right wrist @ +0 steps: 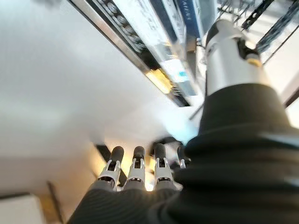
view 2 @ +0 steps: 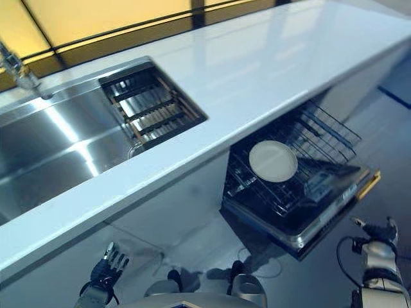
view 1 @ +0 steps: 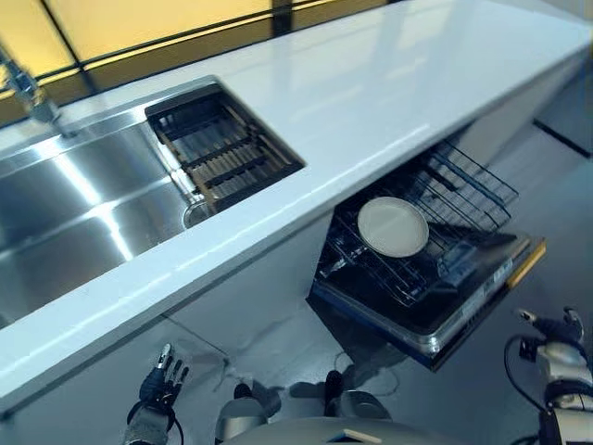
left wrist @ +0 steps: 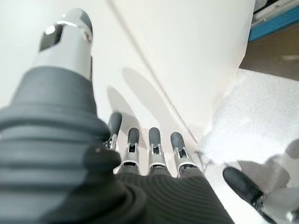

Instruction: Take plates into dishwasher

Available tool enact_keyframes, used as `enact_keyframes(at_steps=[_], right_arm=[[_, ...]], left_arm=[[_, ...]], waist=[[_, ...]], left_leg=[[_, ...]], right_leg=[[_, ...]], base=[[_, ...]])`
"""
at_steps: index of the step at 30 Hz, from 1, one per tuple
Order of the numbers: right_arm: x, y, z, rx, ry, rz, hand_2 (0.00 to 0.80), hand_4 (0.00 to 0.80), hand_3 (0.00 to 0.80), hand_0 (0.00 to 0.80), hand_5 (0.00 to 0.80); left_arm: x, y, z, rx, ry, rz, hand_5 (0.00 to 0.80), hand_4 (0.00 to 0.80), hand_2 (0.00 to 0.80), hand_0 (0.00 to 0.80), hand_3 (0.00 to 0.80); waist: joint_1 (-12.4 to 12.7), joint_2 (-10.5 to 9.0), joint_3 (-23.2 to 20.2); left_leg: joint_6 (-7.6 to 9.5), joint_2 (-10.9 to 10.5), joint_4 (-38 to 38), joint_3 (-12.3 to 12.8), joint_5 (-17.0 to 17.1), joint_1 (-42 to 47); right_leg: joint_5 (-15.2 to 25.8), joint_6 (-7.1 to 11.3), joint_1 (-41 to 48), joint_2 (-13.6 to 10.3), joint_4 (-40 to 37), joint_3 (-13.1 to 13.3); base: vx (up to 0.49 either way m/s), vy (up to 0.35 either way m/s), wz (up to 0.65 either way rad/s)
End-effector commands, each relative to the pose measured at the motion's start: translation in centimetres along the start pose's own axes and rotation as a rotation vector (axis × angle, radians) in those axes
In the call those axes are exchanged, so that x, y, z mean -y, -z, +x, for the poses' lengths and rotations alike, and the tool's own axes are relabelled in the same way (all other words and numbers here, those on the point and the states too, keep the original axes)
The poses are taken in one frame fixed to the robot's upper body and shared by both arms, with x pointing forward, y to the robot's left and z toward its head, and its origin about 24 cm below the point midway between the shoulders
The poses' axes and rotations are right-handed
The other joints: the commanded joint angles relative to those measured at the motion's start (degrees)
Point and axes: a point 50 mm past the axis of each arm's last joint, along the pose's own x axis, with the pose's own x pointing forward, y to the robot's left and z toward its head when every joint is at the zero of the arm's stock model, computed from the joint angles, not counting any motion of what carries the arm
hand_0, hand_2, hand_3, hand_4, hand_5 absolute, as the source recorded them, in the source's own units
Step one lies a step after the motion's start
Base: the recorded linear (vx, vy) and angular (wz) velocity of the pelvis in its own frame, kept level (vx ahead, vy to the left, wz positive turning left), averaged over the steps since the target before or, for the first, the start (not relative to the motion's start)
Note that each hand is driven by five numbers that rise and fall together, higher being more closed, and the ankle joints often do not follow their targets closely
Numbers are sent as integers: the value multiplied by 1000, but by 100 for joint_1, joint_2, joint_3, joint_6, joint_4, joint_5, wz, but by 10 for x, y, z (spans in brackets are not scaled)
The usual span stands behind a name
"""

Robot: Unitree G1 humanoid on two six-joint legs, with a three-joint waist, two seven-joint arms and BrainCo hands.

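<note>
Silver fingers (left wrist: pixel 156 151), dark rounded tips; dark ribbed wrist covers; silver-grey thumb housing.

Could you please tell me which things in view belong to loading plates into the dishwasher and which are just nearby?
Job: white plate lying in the dishwasher rack; open dishwasher door; left hand and right hand, both empty.

Nearby: sink, drainer insert, tap, countertop.

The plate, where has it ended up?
The plate lies in the dishwasher rack, pulled out under the counter on the robot's right, beyond the sink; neither hand holds it.
</note>
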Motion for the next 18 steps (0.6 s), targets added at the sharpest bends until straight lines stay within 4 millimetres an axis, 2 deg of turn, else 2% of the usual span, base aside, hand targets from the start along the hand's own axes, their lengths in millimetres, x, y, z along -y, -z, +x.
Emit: enact_keyframes(at_steps=[1, 9, 18], right_arm=[[-5, -4, 2, -34, -4, 149, 0, 0, 0, 0, 0], [-20, 25, -5, -177, -102, 474, 0, 0, 0, 0, 0], [-31, 29, -8, -218, -202, 605, 0, 0, 0, 0, 0]], left_arm=[[65, -48, 20, 188, 225, -32, 0, 0, 0, 0, 0], [78, -56, 21, 197, 303, -28, 0, 0, 0, 0, 0], [81, -59, 21, 199, 332, -52, 0, 0, 0, 0, 0]], waist=[[93, -20, -199], [82, 39, -231], [87, 228, -146]], left_leg=[[499, -557, 16, -67, -400, 110], [406, -507, 16, -122, -398, 152], [309, -526, 16, -329, -326, 24]], right_leg=[[-54, 426, -16, -320, 768, 107], [-359, 291, 121, -181, 667, 33], [-535, 188, 9, -86, 803, 23]], base=[[-24, -181, 8], [-16, -173, 11], [-48, -111, 11]])
